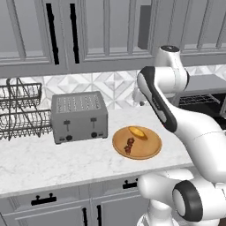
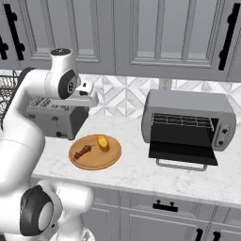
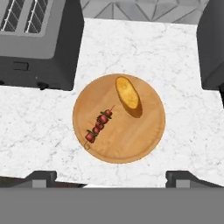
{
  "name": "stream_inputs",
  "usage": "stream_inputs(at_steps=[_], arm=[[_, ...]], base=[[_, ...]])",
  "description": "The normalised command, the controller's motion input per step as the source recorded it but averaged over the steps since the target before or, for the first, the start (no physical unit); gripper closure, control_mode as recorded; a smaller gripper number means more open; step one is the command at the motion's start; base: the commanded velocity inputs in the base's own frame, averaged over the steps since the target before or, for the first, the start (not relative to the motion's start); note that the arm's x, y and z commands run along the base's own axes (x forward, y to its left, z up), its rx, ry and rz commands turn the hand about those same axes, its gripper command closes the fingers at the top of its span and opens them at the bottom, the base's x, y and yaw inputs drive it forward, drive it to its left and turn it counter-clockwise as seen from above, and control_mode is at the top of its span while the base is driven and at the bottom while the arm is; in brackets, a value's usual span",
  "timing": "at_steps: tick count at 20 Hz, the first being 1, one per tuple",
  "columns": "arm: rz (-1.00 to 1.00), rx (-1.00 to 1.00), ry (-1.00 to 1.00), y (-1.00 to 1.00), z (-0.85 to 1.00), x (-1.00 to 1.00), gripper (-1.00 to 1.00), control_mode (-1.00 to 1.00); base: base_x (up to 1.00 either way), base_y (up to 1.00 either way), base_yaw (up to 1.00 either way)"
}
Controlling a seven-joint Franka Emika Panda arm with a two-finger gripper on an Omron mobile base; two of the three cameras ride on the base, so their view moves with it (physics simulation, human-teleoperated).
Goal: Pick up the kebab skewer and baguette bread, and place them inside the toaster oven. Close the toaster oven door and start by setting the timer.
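Board [image 3: 131,144], round and wooden, carries the chunky skewer [image 3: 99,124] beside the oval baguette [image 3: 127,95]; gripper [image 3: 111,177] above it, fingers apart.

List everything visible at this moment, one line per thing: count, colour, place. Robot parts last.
kebab skewer: 1, dark red chunks, on the board beside the bread
baguette bread: 1, orange-tan, on the board
round wooden board: 1, tan, counter between toaster and oven
toaster oven: 1, grey, right end of counter
toaster oven door: 1, black, folded down open
toaster: 1, grey, left of board
dish rack: 1, dark wire, far left
gripper: 1, dark tips, open, above the board
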Motion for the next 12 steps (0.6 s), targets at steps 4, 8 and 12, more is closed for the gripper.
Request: stream_inputs(at_steps=[4, 8, 12], arm=[[0.0, 0.0, 0.0, 0.0, 0.0, 0.0, -1.0, 1.0], [0.0, 0.0, 0.0, 0.0, 0.0, 0.0, -1.0, 1.0], [0.0, 0.0, 0.0, 0.0, 0.0, 0.0, -1.0, 1.0]], base=[[0.0, -0.57, -0.06], [0.04, -0.43, -0.04], [0.22, -0.3, 0.0]])
